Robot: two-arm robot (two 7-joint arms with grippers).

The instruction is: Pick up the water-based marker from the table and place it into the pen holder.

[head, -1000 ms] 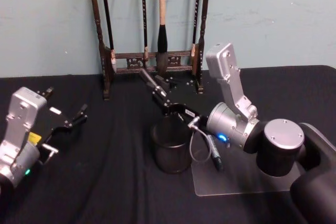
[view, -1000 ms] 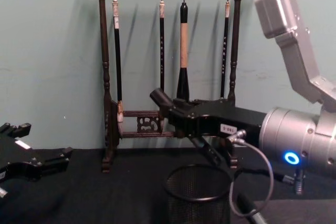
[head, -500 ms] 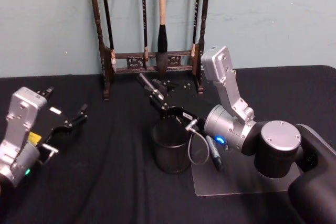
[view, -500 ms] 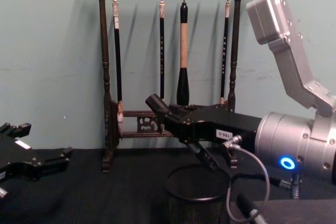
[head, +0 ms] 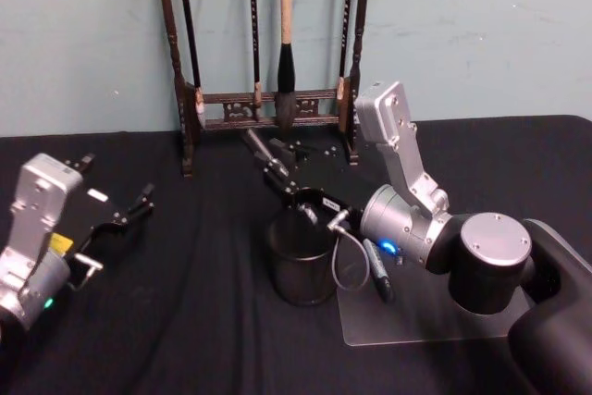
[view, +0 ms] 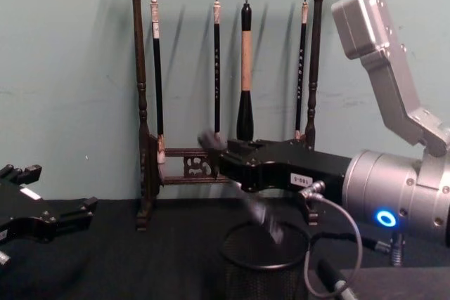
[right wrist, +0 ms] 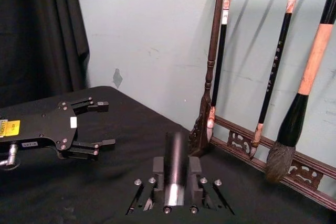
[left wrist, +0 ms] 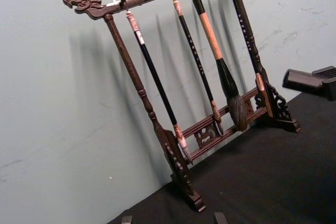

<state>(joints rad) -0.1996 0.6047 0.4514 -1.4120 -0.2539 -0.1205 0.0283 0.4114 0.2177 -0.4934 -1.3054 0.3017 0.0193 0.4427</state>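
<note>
Above the pen holder (head: pixel 301 265) at mid-table, my right gripper (head: pixel 294 193) has the marker (head: pixel 264 156) tilted in it, high end toward the brush rack (head: pixel 268 99) just behind, low end over the rim. I am loosening my grip on it. Open table (head: pixel 185 321) lies left, and to the right is a clear plate (head: pixel 435 321) with a second pen (head: pixel 377 270). My left gripper (head: pixel 120 219) rests spread at the far left. Against half a second ago, my arm has barely shifted, but the marker's ends now blur.

Robot test bench: black-draped table (head: pixel 185 321), bare teal wall (head: pixel 481 25), black curtain (right wrist: pixel 37 24).
</note>
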